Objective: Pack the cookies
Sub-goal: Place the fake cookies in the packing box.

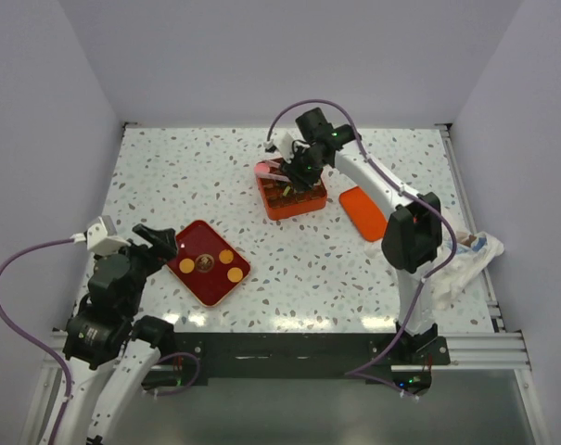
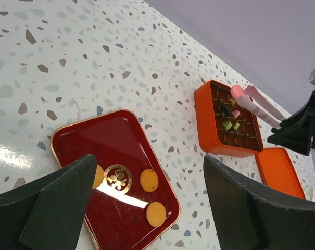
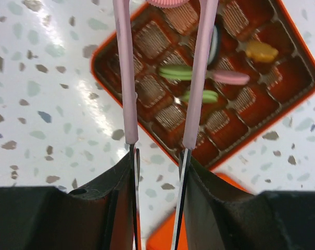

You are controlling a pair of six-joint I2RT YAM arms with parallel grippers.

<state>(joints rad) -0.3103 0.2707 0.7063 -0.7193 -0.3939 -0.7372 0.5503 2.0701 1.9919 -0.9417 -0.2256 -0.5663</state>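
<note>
Placing step: right gripper jaws clamp pink tweezers, pink cookie pinched above orange box. Next: lower into free cell, release. Left gripper jaws wide over red tray, three orange cookies on it.

The left arm is folded low beside its base, and the left gripper is held wide open, pointed forward and to the right. The right arm is stretched far forward and bent leftward at the elbow. The right gripper is angled downward and clamped on pink tongs.
</note>
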